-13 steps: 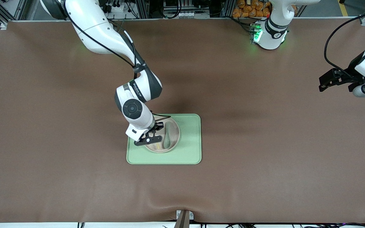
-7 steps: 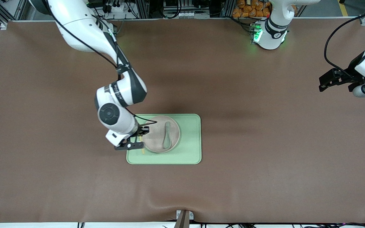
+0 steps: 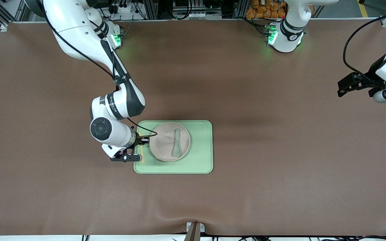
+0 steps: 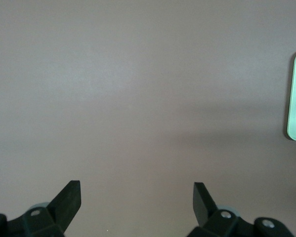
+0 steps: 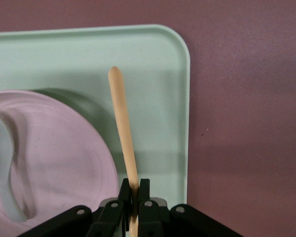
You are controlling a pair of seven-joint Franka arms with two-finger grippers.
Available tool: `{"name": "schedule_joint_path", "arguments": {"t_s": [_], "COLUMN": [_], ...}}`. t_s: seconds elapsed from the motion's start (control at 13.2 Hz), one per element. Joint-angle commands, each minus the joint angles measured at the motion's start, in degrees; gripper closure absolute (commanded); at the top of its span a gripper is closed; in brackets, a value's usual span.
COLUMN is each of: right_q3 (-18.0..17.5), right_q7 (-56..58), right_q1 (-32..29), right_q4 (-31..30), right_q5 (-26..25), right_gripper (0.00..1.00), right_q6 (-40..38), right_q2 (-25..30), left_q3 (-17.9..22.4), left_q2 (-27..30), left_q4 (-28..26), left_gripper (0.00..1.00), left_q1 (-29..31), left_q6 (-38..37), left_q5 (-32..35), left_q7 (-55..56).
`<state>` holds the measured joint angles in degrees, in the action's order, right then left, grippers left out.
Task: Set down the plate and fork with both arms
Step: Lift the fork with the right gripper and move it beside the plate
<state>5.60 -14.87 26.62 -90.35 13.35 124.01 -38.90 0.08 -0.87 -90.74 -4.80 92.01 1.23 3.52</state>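
fork (image 5: 124,138) has left the plate (image 3: 169,146): a second ago the right hand (image 3: 136,149) was down over the plate, now it hangs over the tray (image 3: 199,160) edge toward the right arm's end, clenched on the fork's stem. plate sits on the tray with a spoon (image 3: 176,143) in it. likely next is laying the fork beside the plate. left hand (image 4: 136,197) waits released over bare worktop (image 3: 280,167).

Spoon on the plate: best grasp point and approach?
Grip the spoon at its narrow handle, the end farther from the front camera, coming from above with fingers across it. It lies flat in the plate, so only a top pinch fits. Right gripper is shut on the fork; left gripper is open.
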Motion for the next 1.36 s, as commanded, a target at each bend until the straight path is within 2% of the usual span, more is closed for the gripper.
{"name": "schedule_joint_path", "arguments": {"t_s": [0.0, 0.76, 0.83, 0.99, 1.29], "right_q3": [-0.32, -0.41, -0.33, -0.32, -0.32], "right_q7": [0.63, 0.54, 0.63, 0.80, 1.07], "right_q1": [0.36, 1.94, 1.94, 1.94, 1.42], "right_q4": [-1.84, -4.40, -4.40, -4.40, -4.31], "right_q5": [1.50, 1.59, 1.50, 1.15, 1.15], "right_gripper": [1.00, 1.00, 0.81, 0.02, 0.00], "right_q6": [3.42, 9.41, 9.67, 9.93, 9.94], "right_q2": [-0.65, -2.67, -2.67, -2.76, -2.40], "left_q3": [-0.17, -0.17, -0.17, -0.17, -0.17], "left_q2": [-0.27, -0.45, -0.45, -0.54, -0.80], "left_q4": [0.38, 0.21, 0.21, 0.21, 0.38], "left_gripper": [0.00, 0.00, 0.00, 0.00, 0.00], "left_q1": [0.14, 0.32, 0.32, 0.32, 0.06], "left_q6": [-0.69, -1.57, -1.57, -1.57, -1.57], "left_q5": [-0.35, -0.35, -0.35, -0.35, -0.35], "left_q7": [0.43, 0.08, -0.01, -0.01, 0.17]}}
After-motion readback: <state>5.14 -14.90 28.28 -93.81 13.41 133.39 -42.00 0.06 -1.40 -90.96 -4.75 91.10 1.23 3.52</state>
